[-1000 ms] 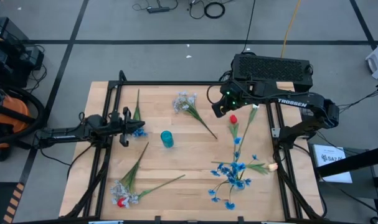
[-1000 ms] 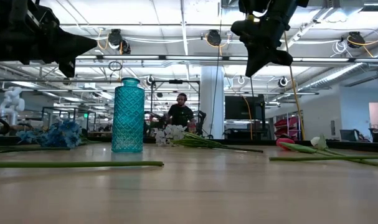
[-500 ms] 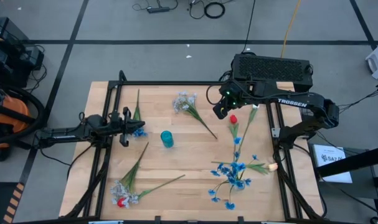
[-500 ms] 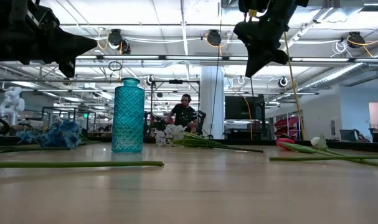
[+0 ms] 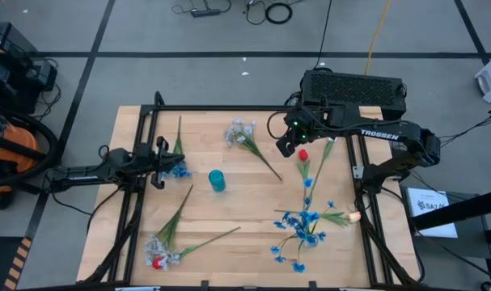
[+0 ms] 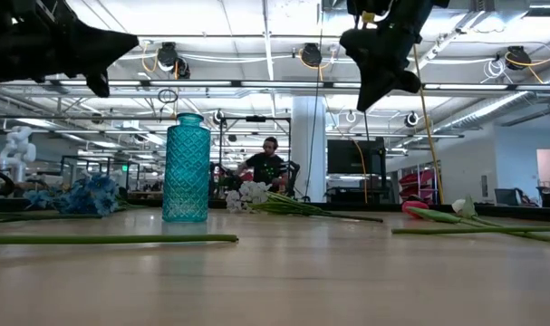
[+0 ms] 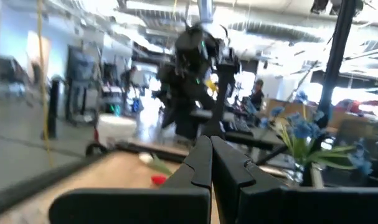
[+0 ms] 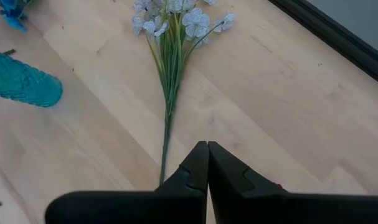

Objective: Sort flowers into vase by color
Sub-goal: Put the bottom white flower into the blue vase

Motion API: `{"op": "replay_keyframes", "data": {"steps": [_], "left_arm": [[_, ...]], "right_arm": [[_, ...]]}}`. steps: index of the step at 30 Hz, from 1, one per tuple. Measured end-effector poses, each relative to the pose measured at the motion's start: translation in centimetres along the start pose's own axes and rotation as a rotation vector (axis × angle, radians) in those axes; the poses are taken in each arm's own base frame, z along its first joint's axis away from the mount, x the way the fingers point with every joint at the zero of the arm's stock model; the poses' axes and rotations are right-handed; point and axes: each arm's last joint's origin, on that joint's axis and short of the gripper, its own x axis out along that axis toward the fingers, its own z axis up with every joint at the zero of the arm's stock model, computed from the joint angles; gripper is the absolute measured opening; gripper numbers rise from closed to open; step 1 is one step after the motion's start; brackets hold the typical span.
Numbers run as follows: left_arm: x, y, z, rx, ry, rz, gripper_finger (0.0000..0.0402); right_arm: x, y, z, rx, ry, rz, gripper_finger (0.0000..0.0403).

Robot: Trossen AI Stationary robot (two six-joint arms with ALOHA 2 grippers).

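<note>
A teal glass vase (image 5: 217, 179) (image 6: 186, 169) stands upright mid-table. The flowers lie flat on the wood: a pale blue-white spray (image 5: 243, 133) (image 8: 175, 25) at the far middle, a red tulip (image 5: 302, 154), bright blue sprays (image 5: 302, 226) near right, another blue spray (image 5: 179, 170) by the left arm, and a pale spray (image 5: 158, 252) near left. My right gripper (image 5: 285, 149) (image 8: 207, 155) hangs shut above the table beside the red tulip, over the pale spray's stem end (image 8: 165, 140). My left gripper (image 5: 166, 164) (image 7: 208, 155) is shut at the left edge, well above the table.
A black metal frame (image 5: 229, 107) runs round the tabletop. A cream bud (image 5: 354, 216) lies at the right edge and a long green stem (image 6: 111, 239) near the front. Bare wood shows between the vase and the red tulip. A person (image 6: 267, 167) sits far behind the table.
My left gripper has tipped its fingertips upward a little while staying where it was. My right gripper has rolled slightly about its own line without shifting. Both stay shut, and no flower has moved.
</note>
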Motion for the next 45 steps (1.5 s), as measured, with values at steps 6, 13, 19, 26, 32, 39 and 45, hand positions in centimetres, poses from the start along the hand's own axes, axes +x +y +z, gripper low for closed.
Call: {"op": "replay_keyframes", "data": {"steps": [6, 13, 19, 26, 32, 39, 45], "left_arm": [[0.8, -0.5, 3.1, 0.116, 0.142, 0.011, 0.0002], [2.9, -1.1, 5.7, 0.112, 0.581, 0.020, 0.0002], [6.1, -2.2, 6.8, 0.132, 0.748, -0.199, 0.0002], [8.5, -3.5, 6.5, 0.364, 0.984, -0.454, 0.0002], [11.0, -4.6, 6.4, 0.521, 1.048, -0.562, 0.0002], [10.5, -5.7, 3.5, 0.729, 1.289, -0.864, 0.0002], [9.9, -7.8, 1.1, 1.095, 1.366, -1.149, 0.0002]], "right_arm": [[-0.1, 0.5, -0.3, -0.002, 0.006, 0.010, 0.0000], [-0.1, 0.7, -0.5, -0.030, 0.012, 0.012, 0.0000], [-0.1, 0.7, -0.5, -0.038, 0.012, 0.012, 0.0000], [-0.1, 0.7, -0.6, -0.060, 0.026, 0.005, 0.0000], [-0.1, 0.5, -0.9, -0.066, 0.058, -0.012, 0.0000], [-0.2, 0.4, -1.0, -0.067, 0.068, -0.017, 0.0000], [-0.2, 0.4, -1.0, -0.042, 0.067, -0.018, 0.0000]]}}
